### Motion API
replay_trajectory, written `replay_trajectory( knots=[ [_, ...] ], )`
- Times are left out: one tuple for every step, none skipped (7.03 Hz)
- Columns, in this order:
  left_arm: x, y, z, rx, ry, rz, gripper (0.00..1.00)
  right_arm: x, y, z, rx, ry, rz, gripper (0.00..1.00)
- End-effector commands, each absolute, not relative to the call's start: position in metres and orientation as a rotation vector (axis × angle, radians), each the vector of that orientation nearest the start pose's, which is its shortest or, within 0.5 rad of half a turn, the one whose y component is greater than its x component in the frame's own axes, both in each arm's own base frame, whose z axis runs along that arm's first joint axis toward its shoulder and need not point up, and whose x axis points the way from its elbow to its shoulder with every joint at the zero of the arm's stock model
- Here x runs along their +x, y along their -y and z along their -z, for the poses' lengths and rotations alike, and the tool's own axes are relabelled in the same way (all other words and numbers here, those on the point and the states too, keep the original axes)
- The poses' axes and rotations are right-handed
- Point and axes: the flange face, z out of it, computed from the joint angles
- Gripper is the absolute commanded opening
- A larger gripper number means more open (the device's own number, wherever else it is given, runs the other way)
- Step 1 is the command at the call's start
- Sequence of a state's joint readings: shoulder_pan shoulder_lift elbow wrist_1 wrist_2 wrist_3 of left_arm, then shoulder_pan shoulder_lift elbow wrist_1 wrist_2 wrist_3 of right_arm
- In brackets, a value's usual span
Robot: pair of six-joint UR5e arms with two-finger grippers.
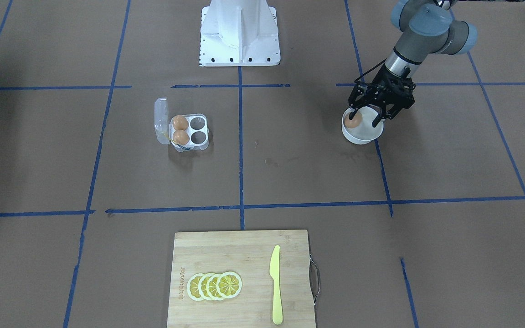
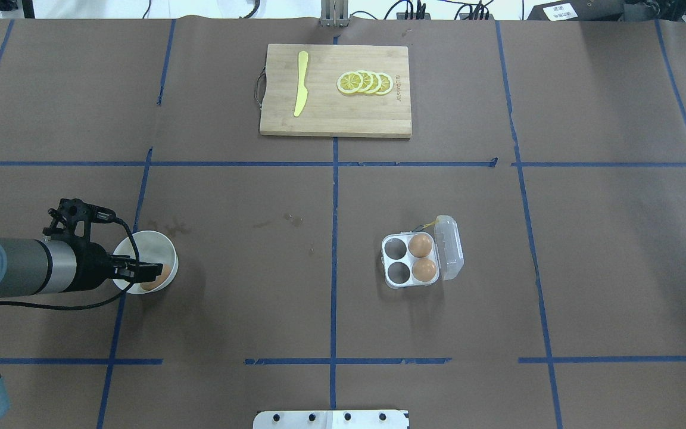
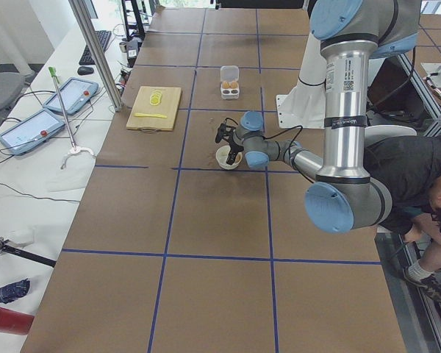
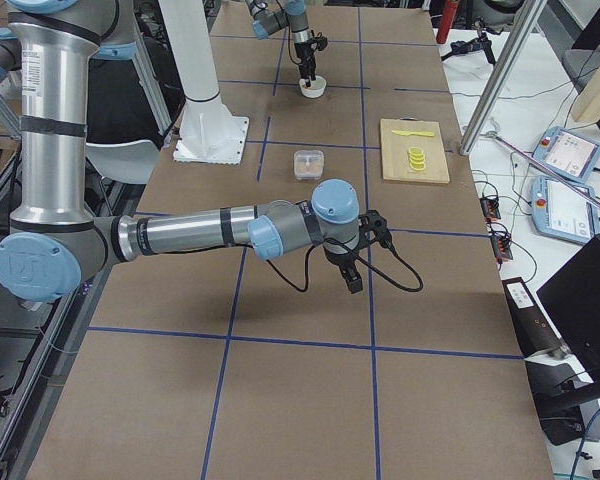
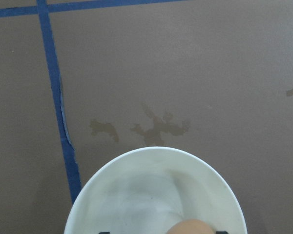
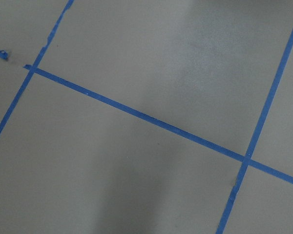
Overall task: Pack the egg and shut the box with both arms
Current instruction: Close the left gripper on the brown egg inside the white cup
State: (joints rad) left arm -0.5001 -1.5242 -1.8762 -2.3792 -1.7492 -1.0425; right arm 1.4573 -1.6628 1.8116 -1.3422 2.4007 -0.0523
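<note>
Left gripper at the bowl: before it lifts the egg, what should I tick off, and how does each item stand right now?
1. Egg lies in the white bowl, between the fingers of the left gripper: ok.
2. Fingers closed on the egg: not ok, they stand apart.
3. Box lid open: ok.
4. Free cell in the box: ok, two empty cups on the side away from the lid; two other eggs fill the rest.
5. Right gripper ready to help close: cannot tell, though it hangs open and empty over the table in the right side view.
</note>
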Motion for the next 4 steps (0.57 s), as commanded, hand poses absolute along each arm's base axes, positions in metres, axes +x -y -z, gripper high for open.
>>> replay_trajectory(
  knots=[
    [0.3848, 0.3309, -0.4465, 0.374, -1.01, -0.139, 0.78, 0.0067, 0.4694, -0.554, 0.33, 0.833, 0.31, 1.0],
    [0.3879, 0.3283, -0.4465, 0.372, -1.011, -0.145, 0.78, 0.0067, 0.4695, -0.5548, 0.328, 0.833, 0.31, 1.0],
    [0.3885, 0.3286, -0.4488, 0.369, -1.007, -0.145, 0.78, 0.0067, 0.4696, -0.5563, 0.326, 0.833, 0.31, 1.0],
    [0.3888, 0.3289, -0.4504, 0.369, -1.004, -0.144, 0.77, 0.0067, 0.4696, -0.5564, 0.325, 0.833, 0.309, 1.0]
  ],
)
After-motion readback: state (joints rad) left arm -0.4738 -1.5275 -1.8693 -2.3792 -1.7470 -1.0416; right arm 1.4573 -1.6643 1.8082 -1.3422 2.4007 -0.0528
